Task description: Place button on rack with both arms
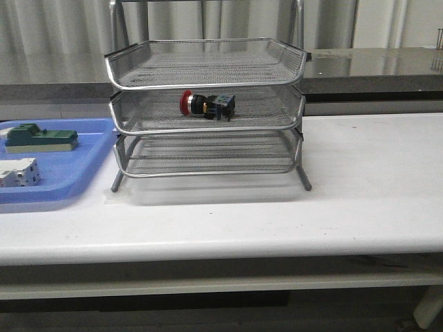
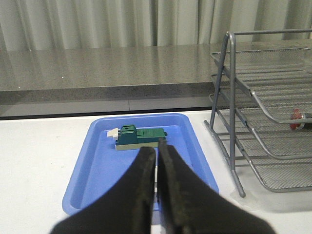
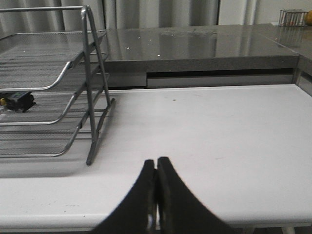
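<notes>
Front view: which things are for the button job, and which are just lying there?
For the job:
button, lying in the middle tier
rack
left claw, shut
right claw, shut

Just lying about:
blue tray
green block
white boxy part

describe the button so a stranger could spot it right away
Find the three-tier wire rack in the middle of the white table. The button lies on its side in the middle tier. It is the only thing in the rack, with a red head and black-and-blue body, unlike the green and white parts on the blue tray.
</notes>
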You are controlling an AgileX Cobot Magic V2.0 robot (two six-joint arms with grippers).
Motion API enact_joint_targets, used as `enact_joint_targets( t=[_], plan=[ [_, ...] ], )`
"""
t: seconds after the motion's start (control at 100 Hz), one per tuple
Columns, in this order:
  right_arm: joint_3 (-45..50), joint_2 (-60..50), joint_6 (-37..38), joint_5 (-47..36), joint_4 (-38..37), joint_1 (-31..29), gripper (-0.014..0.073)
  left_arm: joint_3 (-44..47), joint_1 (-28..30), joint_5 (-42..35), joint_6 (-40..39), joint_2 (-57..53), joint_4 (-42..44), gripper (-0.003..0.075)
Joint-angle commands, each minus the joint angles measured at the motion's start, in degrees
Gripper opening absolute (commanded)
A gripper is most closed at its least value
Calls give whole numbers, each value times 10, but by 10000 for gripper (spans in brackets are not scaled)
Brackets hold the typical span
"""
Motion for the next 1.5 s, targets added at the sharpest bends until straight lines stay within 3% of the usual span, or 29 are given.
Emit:
enact_joint_targets(
  t=[0.0, 0.21, 1.49],
  plan=[
    [14, -6, -7, -87, 11, -12, -60, -17, 1, -40, -5, 4, -5, 4],
    [56, -36, -7, -93, 16, -12, -60, -17, 1, -40, -5, 4, -5, 4],
    [56, -36, -7, -87, 16, -12, -60, -17, 1, -40, -5, 4, -5, 4]
  ],
)
